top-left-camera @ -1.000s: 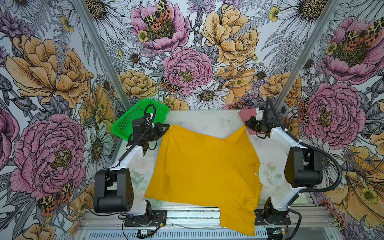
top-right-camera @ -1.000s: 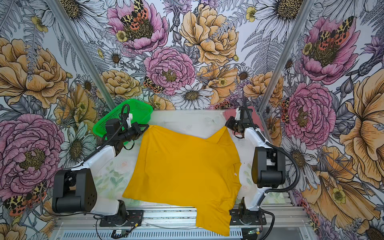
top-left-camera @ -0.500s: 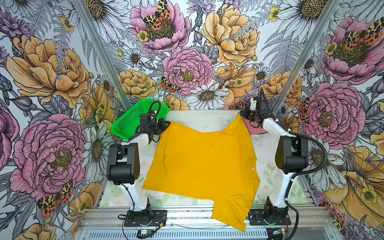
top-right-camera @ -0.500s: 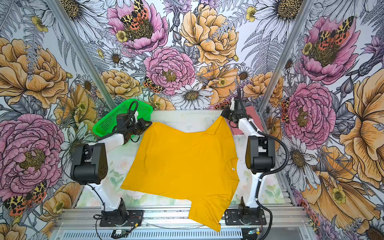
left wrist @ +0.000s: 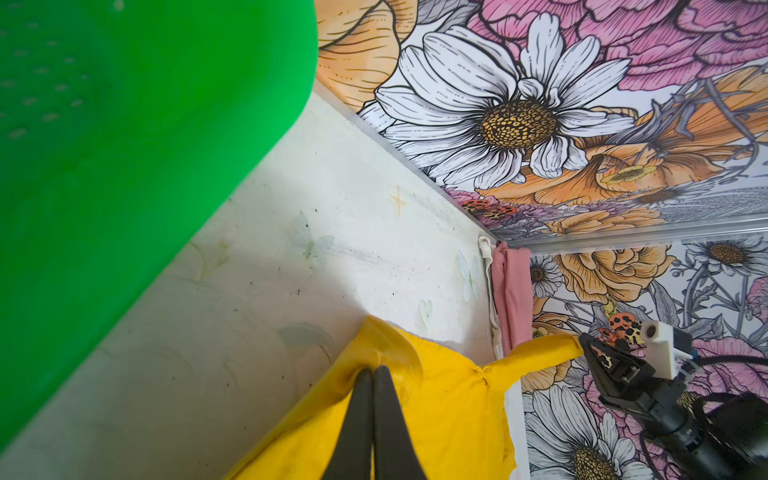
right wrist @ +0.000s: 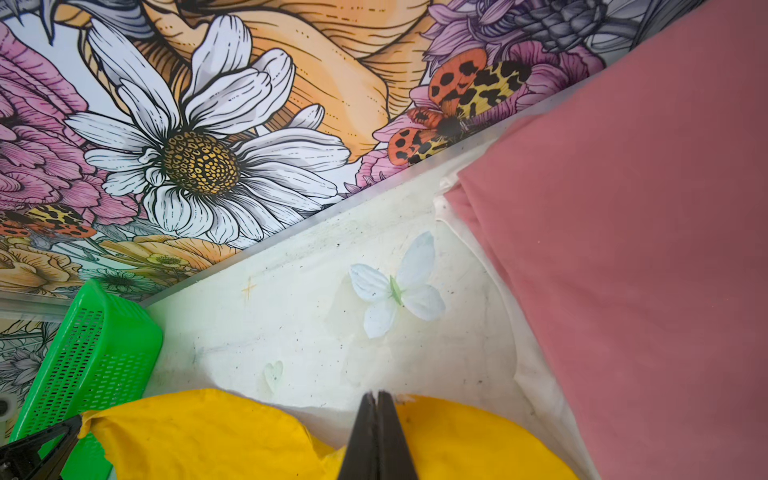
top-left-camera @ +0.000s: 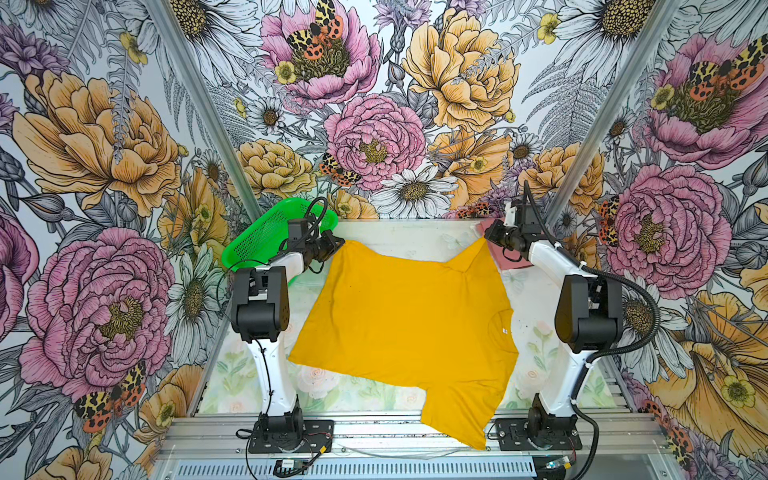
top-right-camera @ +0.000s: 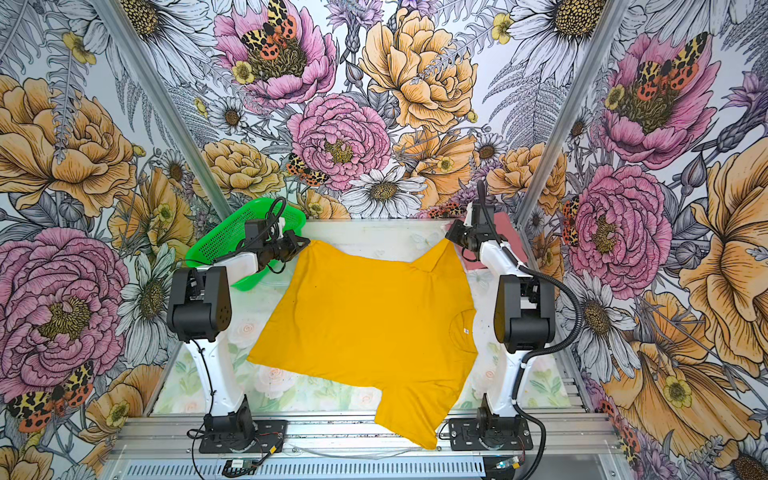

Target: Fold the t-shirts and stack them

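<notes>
Now, in both top views, the yellow t-shirt (top-left-camera: 407, 324) is spread flat on the table (top-left-camera: 407, 235), with one sleeve hung over the near edge. Compared with a second earlier, its far corners are drawn closer to the back wall, and both arms are stretched further out.

- Left gripper (top-left-camera: 338, 246): closed on the shirt's far left corner, beside the green basket (top-left-camera: 257, 245).
- Right gripper (top-left-camera: 487, 237): closed on the far right corner, just beside the pink t-shirt (top-left-camera: 510, 262), which is folded at the table's far right corner.
- Left wrist view: jaws are pressed together on bunched yellow cloth.
- Right wrist view: jaws are likewise pinched on the yellow edge, and pink cloth is seen alongside.
</notes>
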Motion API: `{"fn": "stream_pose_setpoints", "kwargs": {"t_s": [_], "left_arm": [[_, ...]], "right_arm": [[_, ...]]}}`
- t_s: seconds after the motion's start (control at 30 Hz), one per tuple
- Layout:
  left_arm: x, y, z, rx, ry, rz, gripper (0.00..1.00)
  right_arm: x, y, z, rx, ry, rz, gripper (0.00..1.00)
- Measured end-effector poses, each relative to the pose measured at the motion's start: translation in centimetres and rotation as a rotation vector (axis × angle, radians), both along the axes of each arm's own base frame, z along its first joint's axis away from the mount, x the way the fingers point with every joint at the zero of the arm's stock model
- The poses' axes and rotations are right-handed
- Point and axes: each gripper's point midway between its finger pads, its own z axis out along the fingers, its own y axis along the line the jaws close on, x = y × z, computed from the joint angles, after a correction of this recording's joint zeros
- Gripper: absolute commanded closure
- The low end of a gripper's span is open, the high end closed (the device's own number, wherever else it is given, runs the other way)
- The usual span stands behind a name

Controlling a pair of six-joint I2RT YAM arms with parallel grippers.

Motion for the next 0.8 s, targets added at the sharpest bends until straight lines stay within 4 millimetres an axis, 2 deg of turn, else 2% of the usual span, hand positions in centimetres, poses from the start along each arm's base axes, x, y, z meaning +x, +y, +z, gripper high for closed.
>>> {"fn": "stream_pose_setpoints", "kwargs": {"t_s": [0.17,0.23,0.3,0.4,0.47,0.57,0.67,0.73,0.8], "left_arm": [[0.4,0.0,1.1,0.012,-0.017,-0.012,1.00],[0.6,0.0,1.4,0.014,-0.022,-0.013,1.00],[0.6,0.1,1.4,0.015,-0.021,-0.011,1.00],[0.5,0.3,1.1,0.017,-0.012,-0.009,1.00],[0.5,0.6,0.9,0.019,-0.005,-0.005,1.00],[0.6,1.2,0.8,0.019,-0.002,0.006,1.00],[0.6,1.9,0.8,0.019,-0.002,0.017,1.00],[0.6,2.0,0.8,0.019,-0.001,0.019,1.00],[0.6,2.2,0.6,0.023,-0.001,0.021,1.00]], "right_arm": [[0.3,0.5,0.2,0.022,-0.006,0.006,1.00],[-0.9,1.1,-0.2,0.024,0.006,0.013,1.00],[-3.2,1.8,-0.5,0.024,0.028,0.019,1.00],[-8.1,3.2,0.1,0.019,0.040,0.031,1.00],[-11.2,3.9,1.8,0.015,0.007,0.037,1.00],[-15.5,4.9,5.5,0.027,-0.089,0.049,1.00],[-19.1,5.1,9.2,0.043,-0.188,0.046,1.00],[-21.0,5.2,10.4,0.057,-0.226,0.043,1.00],[-22.7,5.5,10.4,0.069,-0.233,0.048,1.00]]}}
